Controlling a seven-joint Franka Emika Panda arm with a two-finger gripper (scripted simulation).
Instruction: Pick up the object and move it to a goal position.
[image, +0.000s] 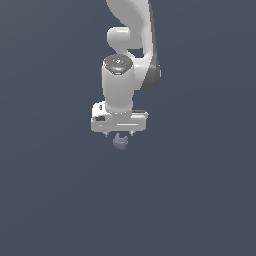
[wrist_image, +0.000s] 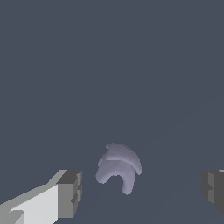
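The object (image: 120, 141) is a small lavender-grey chunky piece with a curved notch, lying on the dark floor. In the exterior view it shows just under the white gripper (image: 119, 134), whose short fingertips (image: 106, 134) point down on either side of it. In the wrist view the object (wrist_image: 118, 166) lies between the two grey pads (wrist_image: 70, 193), with wide gaps on both sides. The gripper (wrist_image: 142, 190) is open and touches nothing.
The white arm (image: 131, 45) rises behind the gripper toward the top of the exterior view. The dark grey floor (image: 50, 190) spreads flat all round, with no other objects or edges in sight.
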